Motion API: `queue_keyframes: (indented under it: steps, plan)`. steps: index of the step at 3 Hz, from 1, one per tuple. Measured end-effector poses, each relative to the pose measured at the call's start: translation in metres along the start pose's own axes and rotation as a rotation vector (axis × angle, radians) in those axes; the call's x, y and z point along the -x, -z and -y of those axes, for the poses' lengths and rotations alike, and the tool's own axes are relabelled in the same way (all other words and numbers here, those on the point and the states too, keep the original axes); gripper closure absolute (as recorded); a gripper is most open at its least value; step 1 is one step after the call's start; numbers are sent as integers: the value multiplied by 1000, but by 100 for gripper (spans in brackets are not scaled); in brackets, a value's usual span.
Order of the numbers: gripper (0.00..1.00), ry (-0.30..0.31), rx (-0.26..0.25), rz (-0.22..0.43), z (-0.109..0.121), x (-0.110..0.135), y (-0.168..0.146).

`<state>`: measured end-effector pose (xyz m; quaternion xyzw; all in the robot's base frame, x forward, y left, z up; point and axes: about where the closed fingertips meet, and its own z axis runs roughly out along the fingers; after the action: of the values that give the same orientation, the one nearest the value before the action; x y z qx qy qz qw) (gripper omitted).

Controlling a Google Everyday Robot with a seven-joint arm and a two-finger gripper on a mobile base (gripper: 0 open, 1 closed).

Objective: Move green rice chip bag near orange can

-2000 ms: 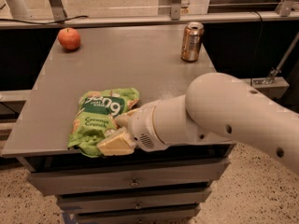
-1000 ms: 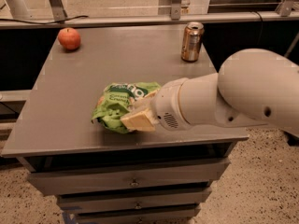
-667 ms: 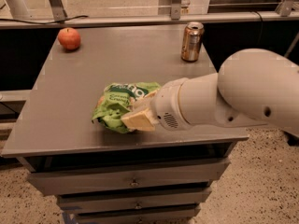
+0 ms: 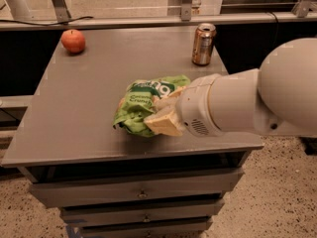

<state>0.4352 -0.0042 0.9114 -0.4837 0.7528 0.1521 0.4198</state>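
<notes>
The green rice chip bag (image 4: 140, 104), a crumpled light-green pouch with white lettering, is held up in my gripper above the front middle of the grey table (image 4: 84, 98). My gripper (image 4: 163, 114) is at the bag's right side, shut on it, with a cream-coloured finger (image 4: 161, 123) over its lower right corner. My big white arm reaches in from the right. The orange can (image 4: 203, 44), a shiny copper can with a silver top, stands upright near the table's back right edge, well apart from the bag.
A red-orange apple (image 4: 73, 40) sits at the table's back left corner. Drawers (image 4: 141, 195) run under the table's front edge. A rail and metal posts stand behind the table.
The bag has moved to the right over the table with my gripper on it, from the front left toward the middle, closer to the can.
</notes>
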Motion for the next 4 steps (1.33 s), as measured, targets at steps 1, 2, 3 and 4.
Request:
queue_keyframes:
  steps: [1,2,3,4]
  plan:
    - [100,55,-122,-58,34,-11,41]
    - [100,81,-223,-135,75,-31,78]
    - [100,88,-296,-234,117,-68,113]
    - [100,75,-324,-290,148,-102,135]
